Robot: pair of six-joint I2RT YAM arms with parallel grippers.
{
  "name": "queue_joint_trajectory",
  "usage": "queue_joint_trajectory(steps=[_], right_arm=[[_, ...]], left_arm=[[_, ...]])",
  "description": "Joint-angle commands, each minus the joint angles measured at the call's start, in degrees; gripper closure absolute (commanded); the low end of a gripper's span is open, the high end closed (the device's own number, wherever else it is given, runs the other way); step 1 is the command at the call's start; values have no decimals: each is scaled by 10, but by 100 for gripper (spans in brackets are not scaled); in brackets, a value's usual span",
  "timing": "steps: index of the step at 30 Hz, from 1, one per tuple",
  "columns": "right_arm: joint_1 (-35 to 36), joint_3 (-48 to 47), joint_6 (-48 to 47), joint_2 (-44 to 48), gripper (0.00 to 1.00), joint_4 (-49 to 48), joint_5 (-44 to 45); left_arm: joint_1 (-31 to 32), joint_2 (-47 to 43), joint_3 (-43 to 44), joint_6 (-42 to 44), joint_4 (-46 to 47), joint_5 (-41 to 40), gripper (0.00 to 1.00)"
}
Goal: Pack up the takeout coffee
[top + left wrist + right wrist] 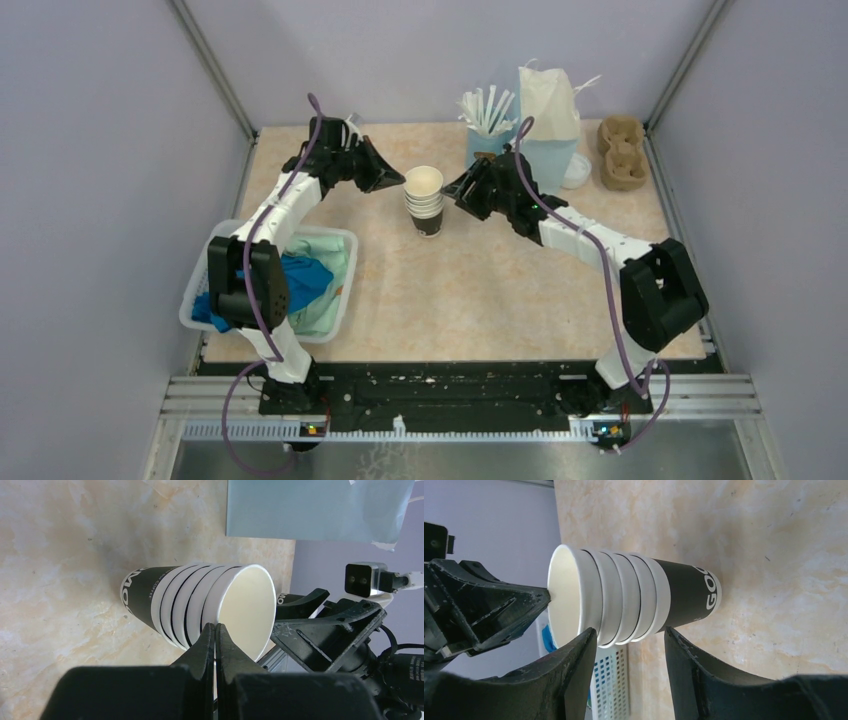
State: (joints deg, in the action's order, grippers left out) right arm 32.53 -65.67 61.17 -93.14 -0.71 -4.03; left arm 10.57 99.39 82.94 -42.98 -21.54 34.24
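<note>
Paper and a thin plastic lid are what you should expect of the takeout coffee: light, with soft walls that dent under a hard squeeze, a lid that can pop off, and liquid inside if it is filled. I would take it low on the body with a gentle grip and keep it upright.

I cannot pick it out for certain. A white round shape [577, 172] shows just beside the blue bag [550, 150] at the far right and may be its lid.

Your left claw [215, 630] is pressed fully closed with its tips pinching the rim of the top cup of the lidless cup stack [425, 200]. Your right claw [630, 635] stands about half open, its jaws either side of the stack's upper cups and gripping nothing.

The marbled surface [500, 290] looks flat and smooth. Grey walls close in on three sides. A cardboard cup carrier [622, 152] lies far right, and a white basket [340, 300] of cloths sits near left
</note>
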Motion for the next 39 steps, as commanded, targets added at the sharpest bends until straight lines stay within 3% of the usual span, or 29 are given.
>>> queue_joint_trajectory(steps=[1,7,20,24,28,33,34,37,39], right_arm=[[8,-19,-3,-21,48,-18,-9],[11,-38,-5,-45,48,-14,-6],[52,-123,-78,-103,45,102,65],[52,-147,-114,-74,42,149,66],[50,-174,-219,-26,39,224,67],[31,-150,-313,32,28,212,7],[23,-159,-326,28,28,217,-11],[15,-235,-388,-17,29,283,-6],[10,-292,-415,-63,31,331,-7]], left_arm=[[-2,0,23,-1,14,23,100],[-2,2,17,-32,34,51,100],[-2,-21,-24,-75,77,75,100],[-2,-25,-10,-45,48,52,100],[-2,-23,13,-4,15,36,100],[1,-15,48,65,-38,25,100],[4,0,67,94,-74,12,98],[12,40,106,159,-163,-14,61],[25,52,103,172,-186,-15,50]])
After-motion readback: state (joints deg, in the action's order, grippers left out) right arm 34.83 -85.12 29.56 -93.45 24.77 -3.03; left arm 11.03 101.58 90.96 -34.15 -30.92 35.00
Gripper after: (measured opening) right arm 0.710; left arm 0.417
